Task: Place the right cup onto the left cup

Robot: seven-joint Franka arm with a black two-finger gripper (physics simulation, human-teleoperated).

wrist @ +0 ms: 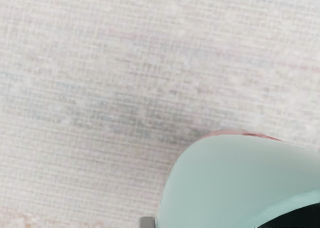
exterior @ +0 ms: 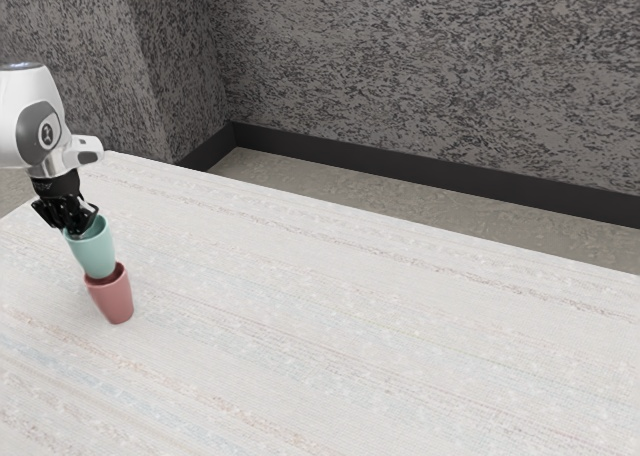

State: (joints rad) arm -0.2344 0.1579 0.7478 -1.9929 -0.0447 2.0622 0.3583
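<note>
Soft even light, bright pale tabletop, darker grey walls, faint shadow beside mint cup

No readable text; one small illegible emblem on the arm

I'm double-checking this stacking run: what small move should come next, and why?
Probably a slight shift of the mint-green cup toward the exterior view's right: there, its base overlaps the left of the mouth of the red cup, whose dark inside shows to the right of that base.
</note>
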